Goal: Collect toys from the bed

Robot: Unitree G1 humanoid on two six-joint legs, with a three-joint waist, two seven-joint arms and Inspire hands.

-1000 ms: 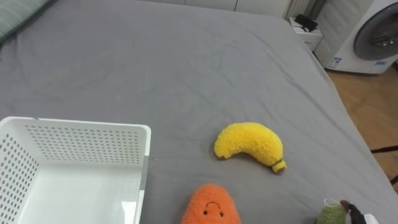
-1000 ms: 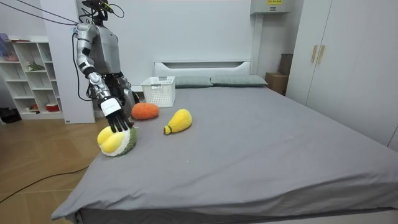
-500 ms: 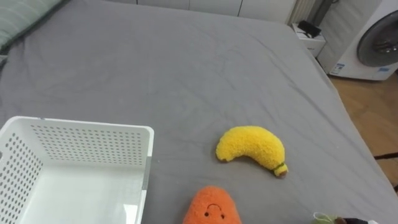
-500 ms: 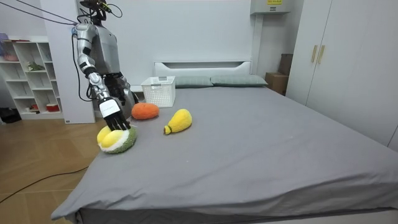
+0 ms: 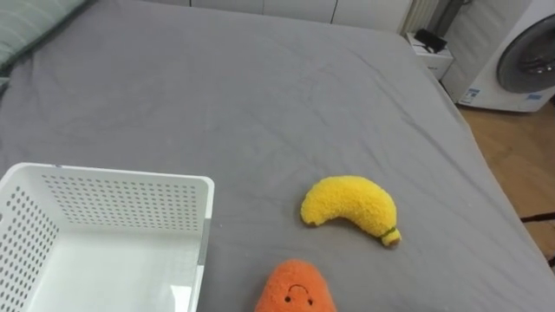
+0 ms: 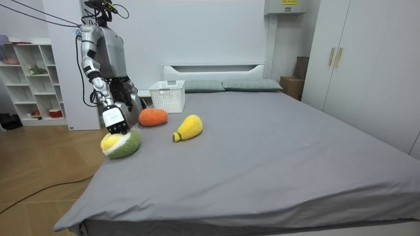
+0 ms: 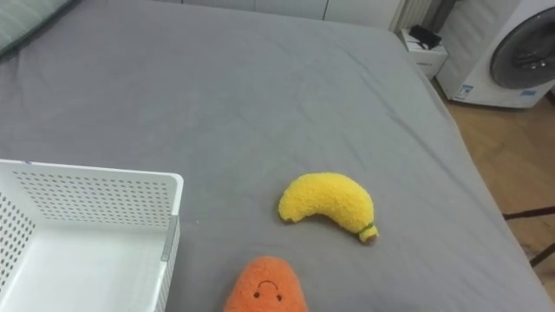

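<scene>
In the room view I stand at the bed's [image 6: 275, 157] corner on that view's left. My right hand [image 6: 113, 120] reaches down, its fingers curled into the top of a green and yellow plush toy [image 6: 122, 144] at the bed's edge. A yellow plush banana [image 5: 349, 208] lies on the grey sheet. An orange plush with a smiling face [image 5: 295, 289] lies nearer me. The white perforated basket [image 5: 130, 186] stands empty on the bed at my left.
A washing machine [image 5: 529, 61] and wooden floor lie beyond the bed's right edge. In the room view, pillows [image 6: 249, 84] sit at the headboard, a white shelf [image 6: 33, 78] stands behind me, and wardrobes [image 6: 367, 65] are on that view's right.
My right hand's fingers have curled onto the green and yellow toy. That toy and hand have left the eye view's bottom right corner as the hand moved.
</scene>
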